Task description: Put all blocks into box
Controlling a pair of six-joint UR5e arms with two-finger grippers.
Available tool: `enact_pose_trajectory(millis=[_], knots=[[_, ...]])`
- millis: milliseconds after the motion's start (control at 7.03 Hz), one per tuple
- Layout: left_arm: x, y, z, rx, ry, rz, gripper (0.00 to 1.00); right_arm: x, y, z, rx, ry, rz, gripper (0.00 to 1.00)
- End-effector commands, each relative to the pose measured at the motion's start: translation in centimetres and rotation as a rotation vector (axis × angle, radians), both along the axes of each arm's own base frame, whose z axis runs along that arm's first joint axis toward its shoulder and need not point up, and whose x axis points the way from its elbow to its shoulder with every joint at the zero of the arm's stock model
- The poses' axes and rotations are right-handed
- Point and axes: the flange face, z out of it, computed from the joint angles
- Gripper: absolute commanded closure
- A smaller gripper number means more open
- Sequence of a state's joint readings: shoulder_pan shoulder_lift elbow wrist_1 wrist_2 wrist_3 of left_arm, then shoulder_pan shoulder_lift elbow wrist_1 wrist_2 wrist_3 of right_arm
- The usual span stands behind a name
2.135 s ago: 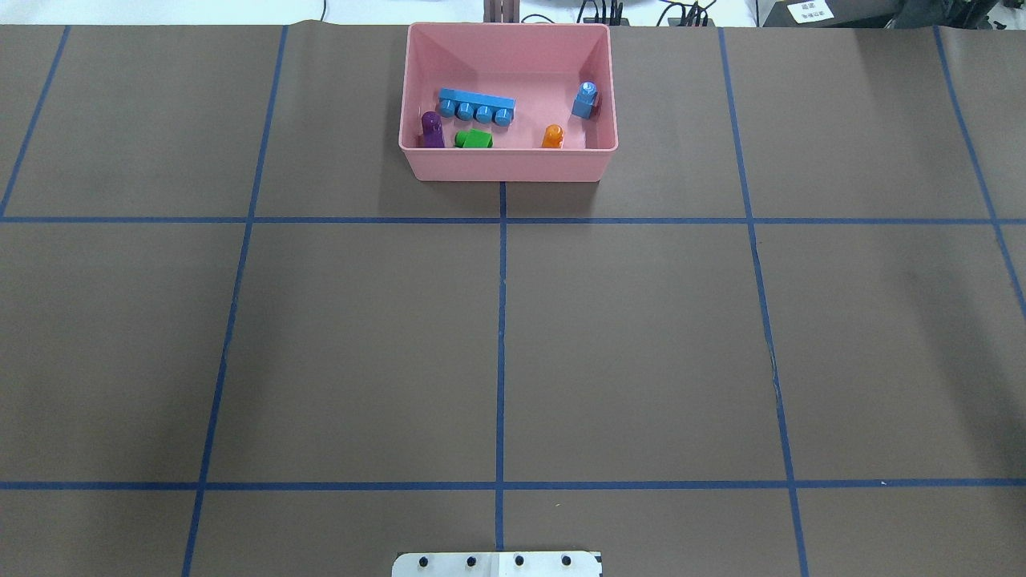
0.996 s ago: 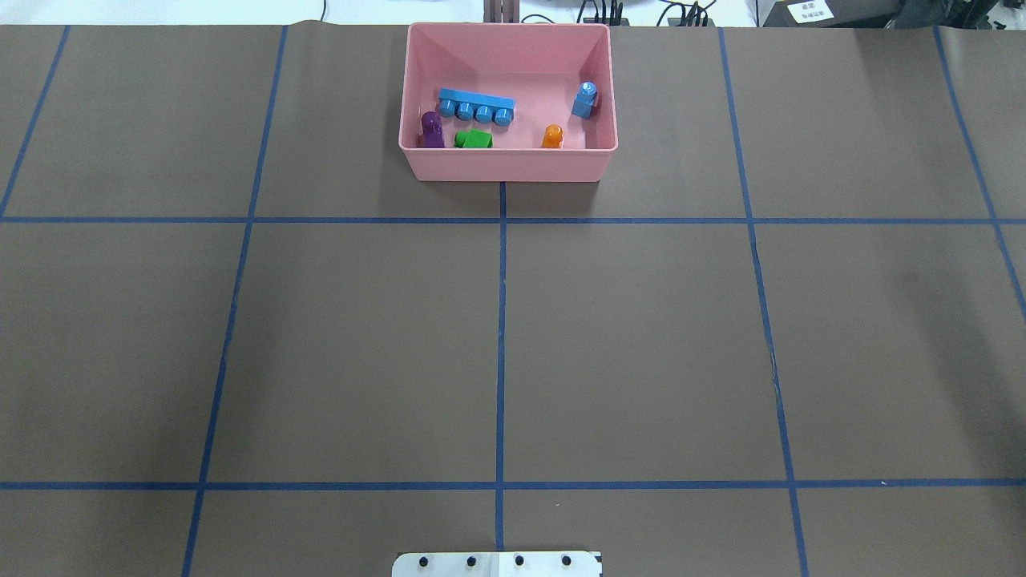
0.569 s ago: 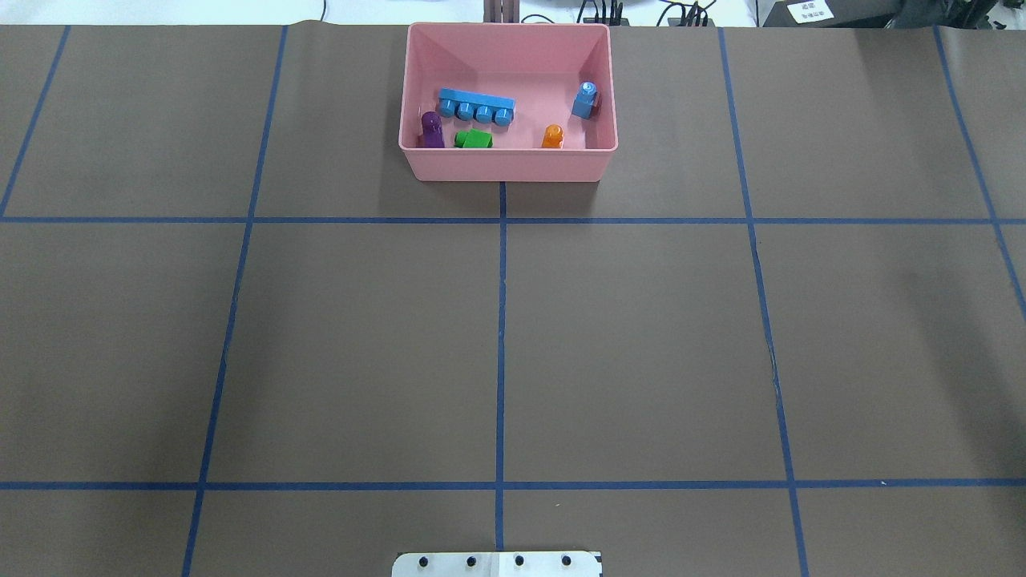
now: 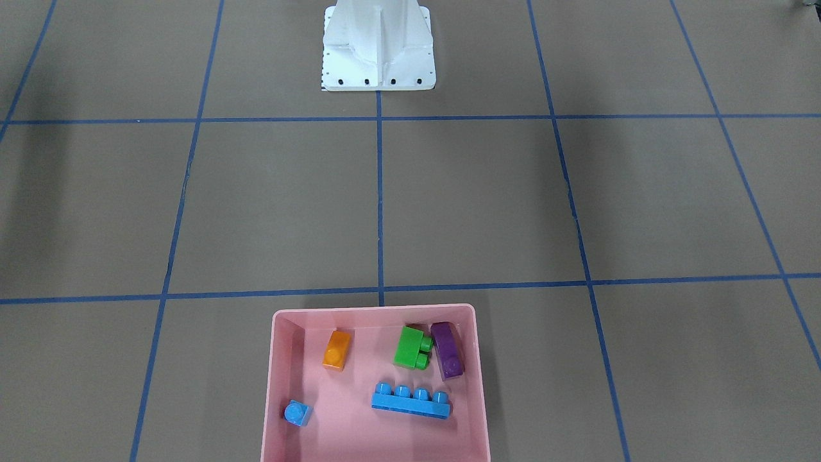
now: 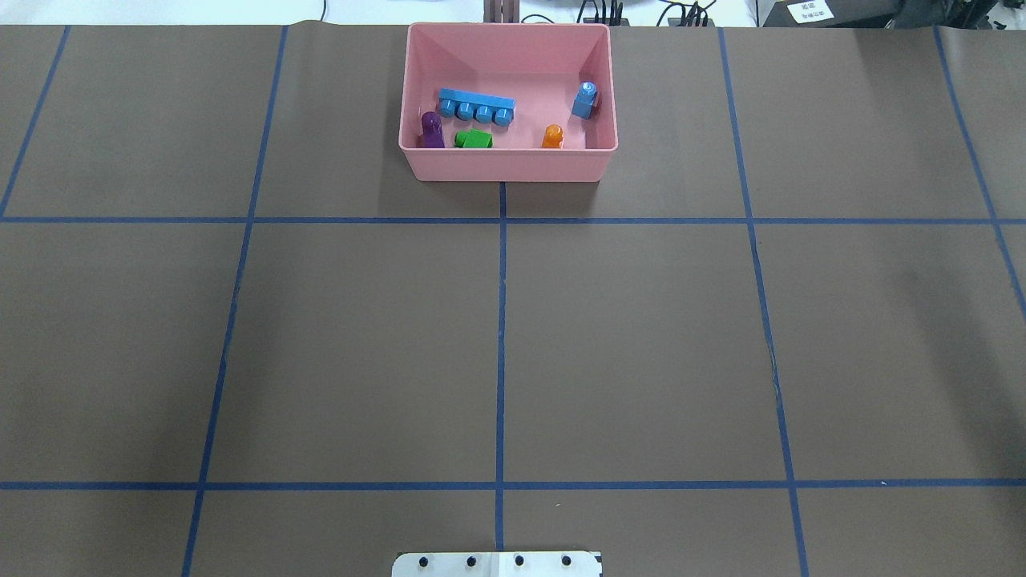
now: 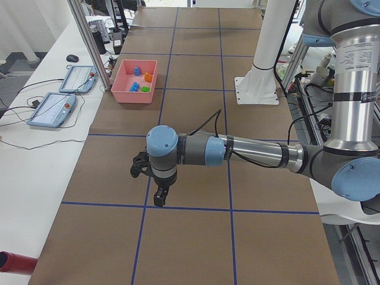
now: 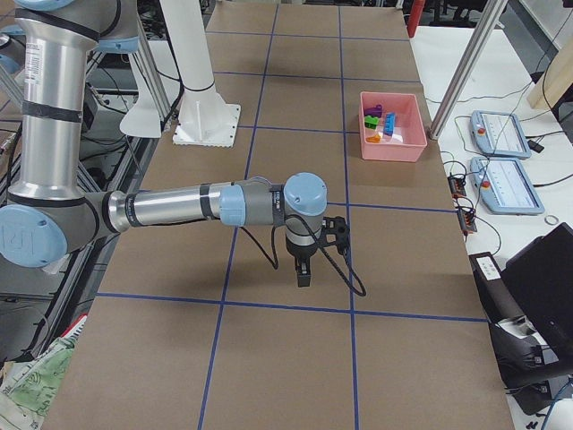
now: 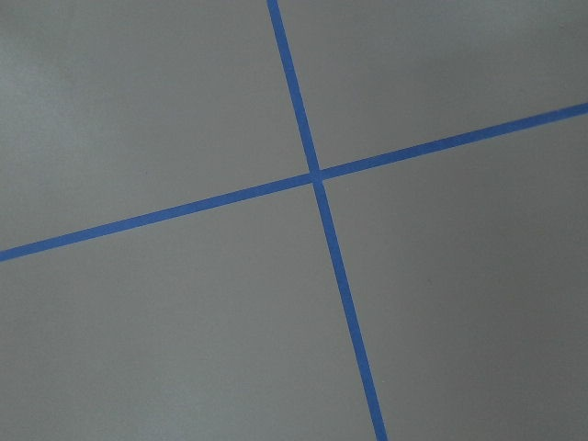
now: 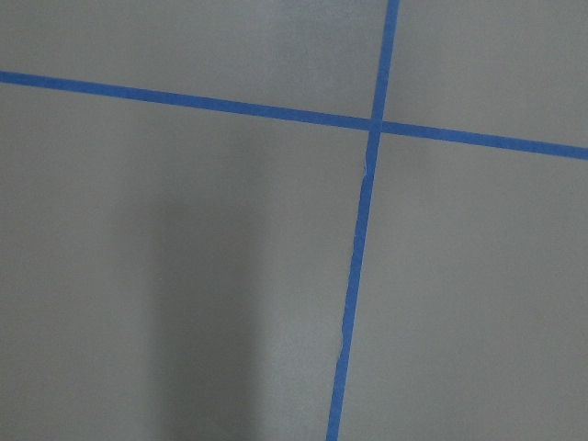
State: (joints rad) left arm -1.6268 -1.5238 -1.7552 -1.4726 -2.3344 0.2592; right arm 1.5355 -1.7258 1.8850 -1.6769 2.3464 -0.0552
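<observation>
Since each tool shows only from the side, I cannot tell if its fingers are apart or together. The left tool (image 6: 161, 195) hangs well above the table (image 6: 190, 237) and points down. The right tool (image 7: 303, 271) hangs the same way at the other end. Neither one seems to hold a block, but they look too small to be sure. Each wrist camera sees only brown table and blue tape lines (image 8: 315, 175).

The pink box (image 5: 505, 164) sits well apart from both tools. It is at the far side of the table, away from the robot, right on the middle tape line. So I think neither arm is clearly nearer to it.

All five blocks lie inside the box. The long blue bar (image 5: 476, 106) runs side to side across it. The purple block (image 5: 432, 130) and the green block (image 5: 473, 139) sit close together near one end. The orange block (image 5: 552, 136) and the tiny blue cube (image 5: 585, 99) are toward the other end. I see no block out on the table, so the job looks done.
</observation>
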Motion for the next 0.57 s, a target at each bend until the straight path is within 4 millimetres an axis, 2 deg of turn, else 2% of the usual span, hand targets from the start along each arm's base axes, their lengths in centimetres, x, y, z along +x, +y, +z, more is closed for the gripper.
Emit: enact_pose_trajectory(millis=[0,427], knots=[[0.02,-0.05,-0.02,0.001,-0.001,0.001,0.0,-0.01,0.0,-0.04,-0.001,-0.002,0.001,0.0],[0.03,0.02,0.12,-0.002,-0.001,0.001,0.0,-0.22,0.01,-0.01,-0.008,-0.022,0.001,0.0]])
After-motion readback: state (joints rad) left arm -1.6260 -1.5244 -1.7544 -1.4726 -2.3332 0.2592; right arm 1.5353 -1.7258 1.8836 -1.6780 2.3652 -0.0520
